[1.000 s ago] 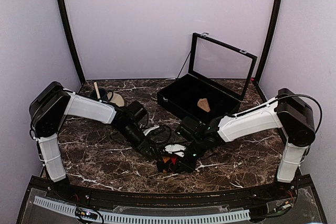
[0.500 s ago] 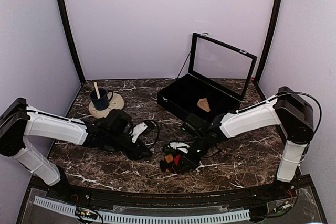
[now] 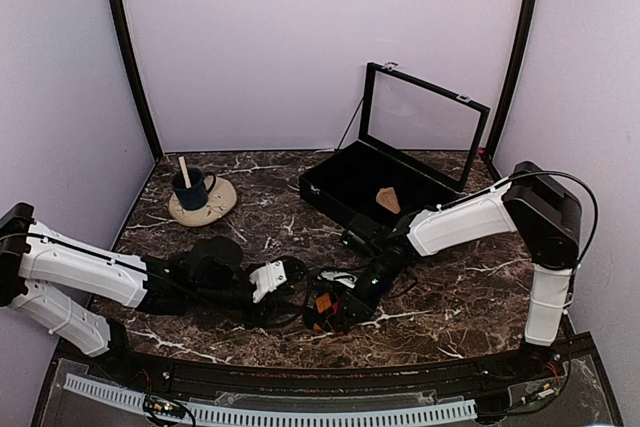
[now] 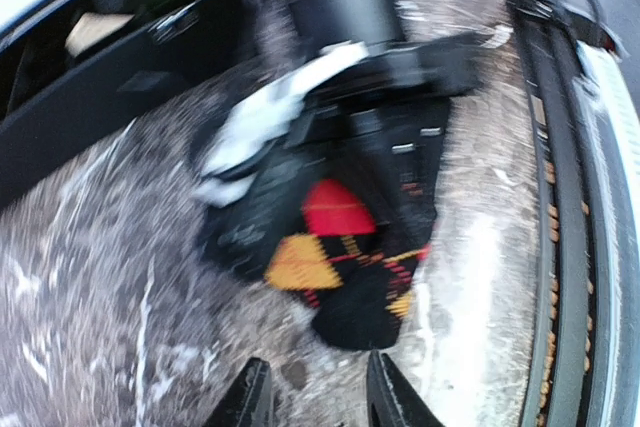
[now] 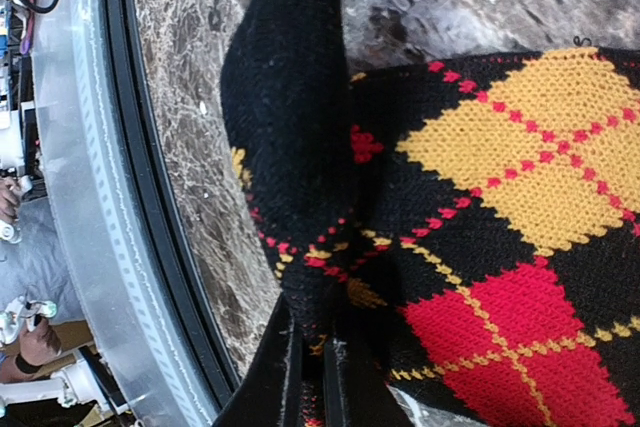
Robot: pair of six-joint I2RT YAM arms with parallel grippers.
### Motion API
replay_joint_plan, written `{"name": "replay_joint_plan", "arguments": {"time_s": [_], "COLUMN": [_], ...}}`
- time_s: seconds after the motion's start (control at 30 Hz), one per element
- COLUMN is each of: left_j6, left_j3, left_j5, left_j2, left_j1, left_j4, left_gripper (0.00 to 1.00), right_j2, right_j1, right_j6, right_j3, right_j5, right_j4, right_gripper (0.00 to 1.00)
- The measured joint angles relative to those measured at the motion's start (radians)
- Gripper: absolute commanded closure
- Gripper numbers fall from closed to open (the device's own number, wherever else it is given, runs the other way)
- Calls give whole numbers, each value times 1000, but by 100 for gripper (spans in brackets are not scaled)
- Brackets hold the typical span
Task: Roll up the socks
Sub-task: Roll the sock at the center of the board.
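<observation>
The black argyle sock (image 3: 322, 304) with red and orange diamonds lies bunched near the table's front edge. My right gripper (image 3: 338, 309) is shut on a fold of that sock (image 5: 480, 227), its jaws (image 5: 318, 357) pinched tight on the black fabric. My left gripper (image 3: 285, 272) hovers just left of it, open, with nothing between its fingers. In the left wrist view the sock (image 4: 350, 267) lies just beyond the left gripper (image 4: 315, 402), under the right gripper's body (image 4: 370, 97). The tan sock (image 3: 388, 200) lies inside the black case.
A black display case (image 3: 345, 182) with its glass lid (image 3: 425, 112) raised stands at the back right. A blue mug (image 3: 190, 187) with a wooden stick sits on a saucer at the back left. The black rail (image 5: 150, 197) of the table's front edge runs close to the sock.
My left arm has swung out to the left, its gripper drawing back from the sock and narrowing a little. The right gripper has kept its hold and shifted slightly left.
</observation>
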Motion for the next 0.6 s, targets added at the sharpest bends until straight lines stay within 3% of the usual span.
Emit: {"name": "replay_joint_plan", "arguments": {"time_s": [0.3, 0.6], "left_j6": [286, 417], "left_j3": [-22, 29], "left_j5": [17, -64], "left_j2": [69, 206], "left_j1": [-139, -181], "left_j4": [63, 74], "left_gripper": [57, 53], "right_j2": [13, 13], "right_j1": [-3, -6], "right_j6": [3, 8], "right_j3": [13, 13], "right_j5": [-35, -49], "right_j4": [-36, -40], "right_gripper": [95, 95]}}
